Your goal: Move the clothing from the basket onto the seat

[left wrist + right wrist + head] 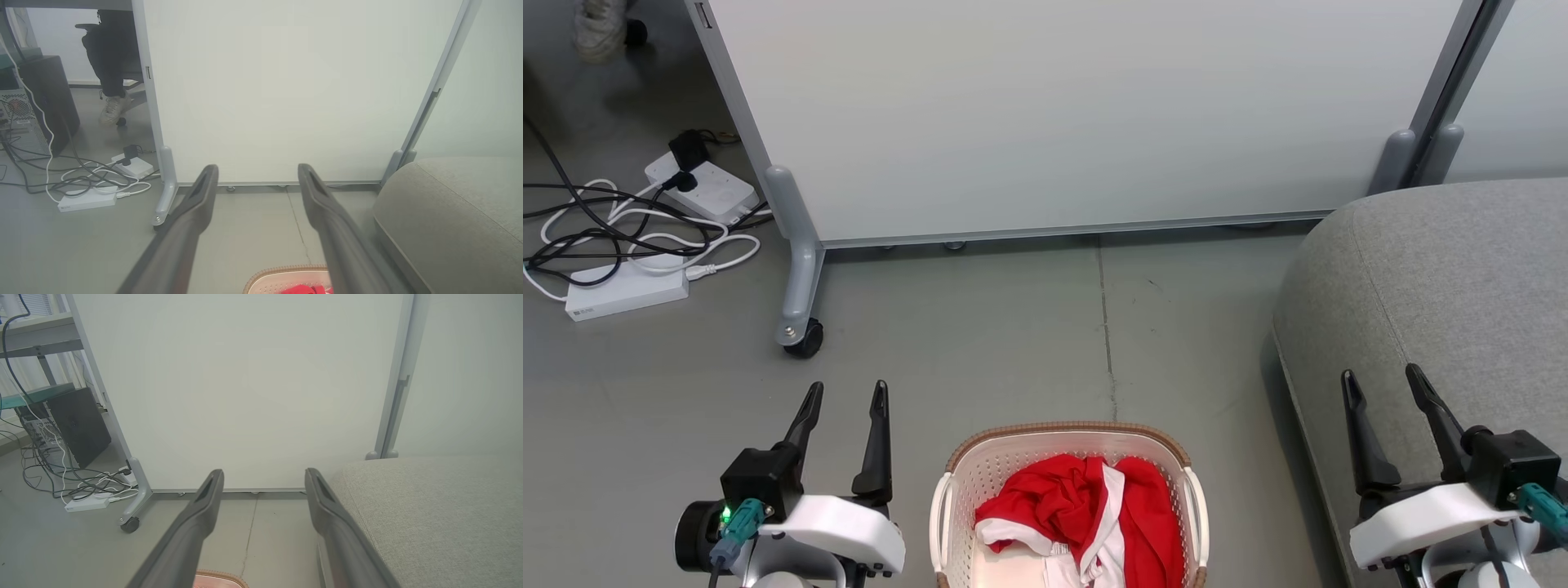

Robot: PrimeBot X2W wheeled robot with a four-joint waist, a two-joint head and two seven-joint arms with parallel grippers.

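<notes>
Red clothing (1086,510) with white trim lies bunched in the cream basket (980,469), which stands on the floor at the bottom middle of the head view. Its brown rim (286,270) and a bit of red cloth (304,290) peek in at the bottom of the left wrist view. The grey sofa seat (1445,278) fills the right side. My left gripper (845,396) hangs open left of the basket, holding nothing. Over the sofa's front edge my right gripper (1382,380) is open and empty too.
A pale grey wheeled partition panel (1054,114) stands behind, its caster (803,339) on the floor left of centre. Power strips and tangled cables (637,237) lie at the far left. A person's foot (112,110) and a computer tower (45,106) sit beyond the panel.
</notes>
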